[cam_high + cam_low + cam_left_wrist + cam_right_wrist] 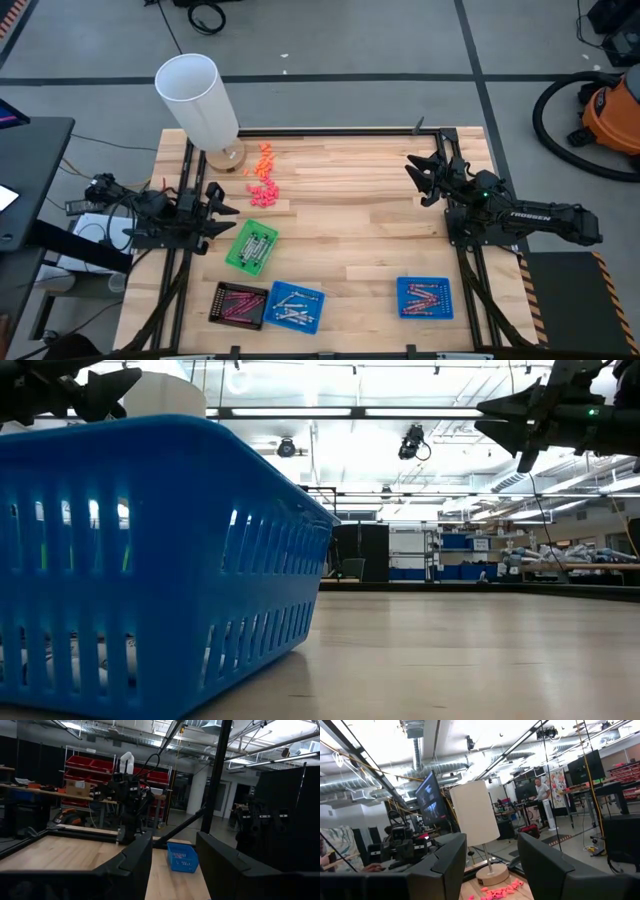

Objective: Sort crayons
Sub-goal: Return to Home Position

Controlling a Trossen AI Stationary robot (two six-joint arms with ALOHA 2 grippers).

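Note:
Crayons lie sorted in small square trays near the table's front: silvery ones in a green tray [252, 246] and a blue tray [297, 306], reddish ones in a dark tray [240, 304] and in a blue tray [425, 297] at the right. My left gripper [228, 215] hovers open at the table's left side, just above and left of the green tray. My right gripper [414, 180] hovers open at the right side, well clear of the trays. Both stand high above the table in the low view, left gripper [100, 390] and right gripper [510, 415], with nothing between their fingers.
A white cylinder lamp [198, 100] on a wooden foot stands at the far left corner, with orange and pink chunky bits [263, 175] beside it. A black frame rims the table. The table's middle is bare wood [350, 220]. People stand in the room beyond.

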